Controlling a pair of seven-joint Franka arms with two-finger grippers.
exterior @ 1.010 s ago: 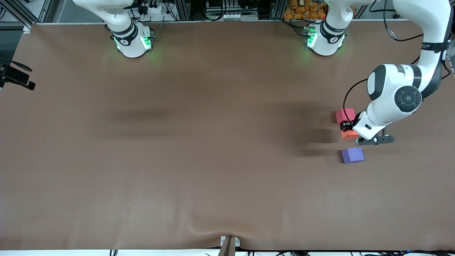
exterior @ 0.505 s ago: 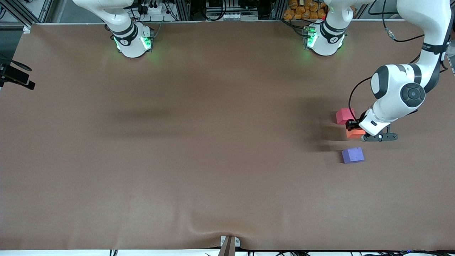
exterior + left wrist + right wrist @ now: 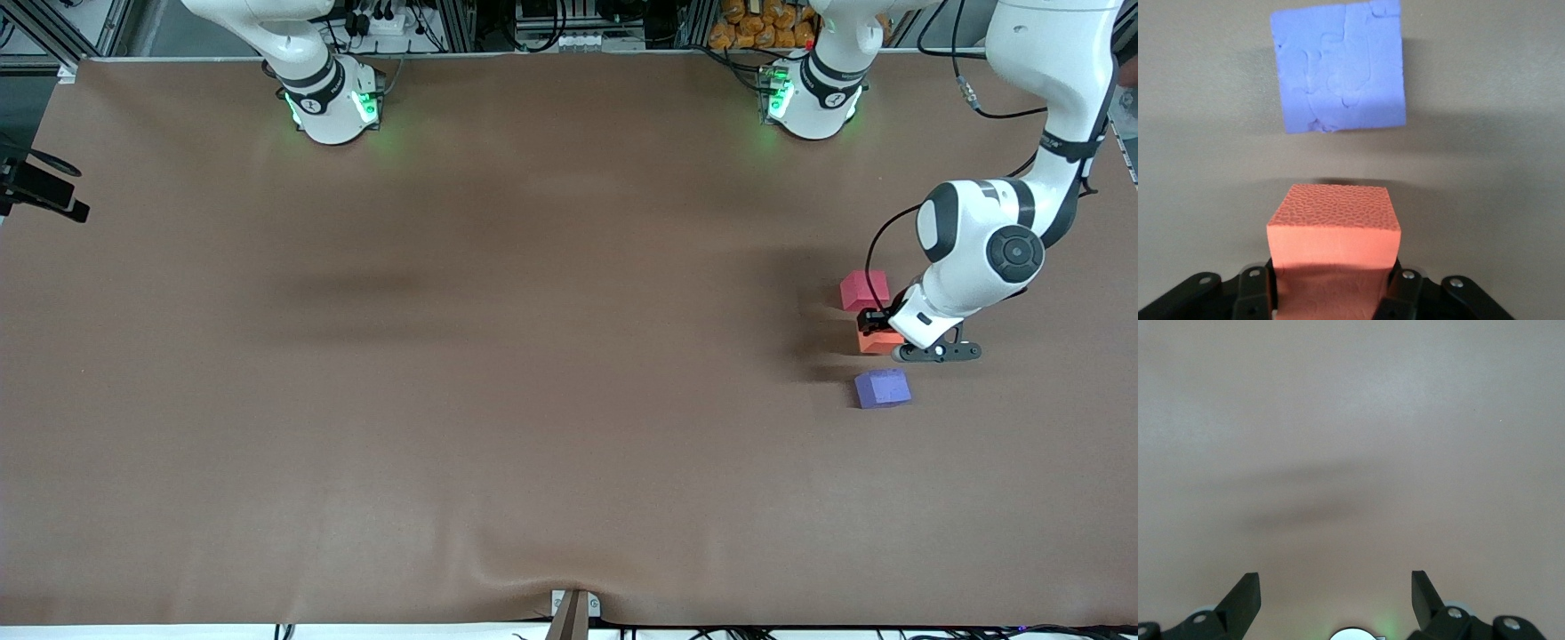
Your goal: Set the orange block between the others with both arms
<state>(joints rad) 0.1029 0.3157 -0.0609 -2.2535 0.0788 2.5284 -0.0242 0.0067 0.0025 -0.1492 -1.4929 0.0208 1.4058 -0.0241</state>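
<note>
I have the left gripper (image 3: 876, 325) down at the left arm's end of the brown paper-covered table (image 3: 533, 356), clenched on the small bright orange matte foam cube (image 3: 878, 340). In the left wrist view the two black fingers (image 3: 1258, 293) press the orange cube (image 3: 1333, 250) from either side, and its pebbled top face shows plainly above them.

From the front camera the three blocks stand in a short line. Taking the orange cube as the centre of a clock, I see the pinkish-red matte foam cube (image 3: 864, 290) at about 12 o'clock, farther from the front camera, and the purple-blue matte foam cube (image 3: 882, 388) at about 6 o'clock, nearer to it. So the orange cube sits between the two others. It is just beside the pinkish-red one and a little apart from the purple-blue one, with a strip of bare table showing between them. I cannot tell from these views whether the orange cube rests on the table or hangs just over it. The left wrist view shows the purple-blue cube (image 3: 1338, 65) lying flat on the table, turned slightly askew to the orange one.

The right gripper (image 3: 1335, 597) waits with its fingers spread wide and nothing between them; its wrist camera looks at bare table only. In the front view I see that arm's green-lit base (image 3: 331, 105) at about 10 o'clock.
</note>
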